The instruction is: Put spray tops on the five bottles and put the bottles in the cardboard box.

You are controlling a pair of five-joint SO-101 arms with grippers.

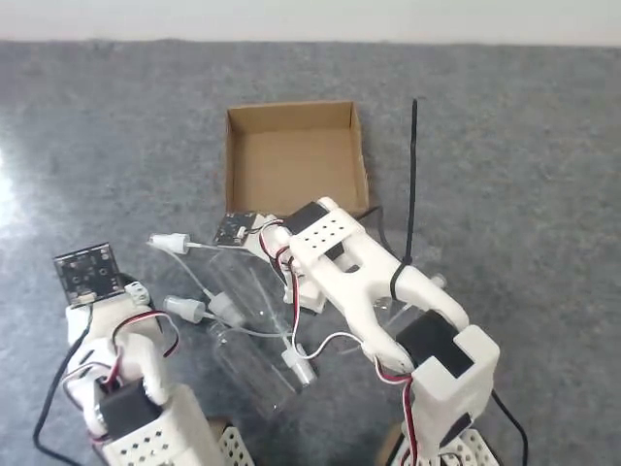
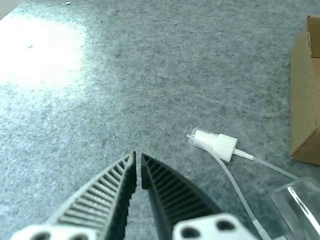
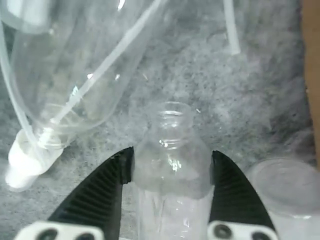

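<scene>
Closest sit the arm bases [image 1: 155, 427]; beyond, clear bottles [image 1: 247, 364] lie just short of the cardboard box [image 1: 291, 115]. Near that box a spray top [image 2: 216, 144] rests before the left fingers [image 2: 115, 190], pressed together and empty. The right fingers [image 3: 107, 185] clamp an uncapped bottle [image 3: 172, 160]; it likely needs that top next.

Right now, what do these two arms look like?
Both the left arm and right arm are white plastic shells dotted with holes, with black motor blocks and red, white and black wires. The left gripper and right gripper have black ribbed, tapering fingers on white mounts.
</scene>
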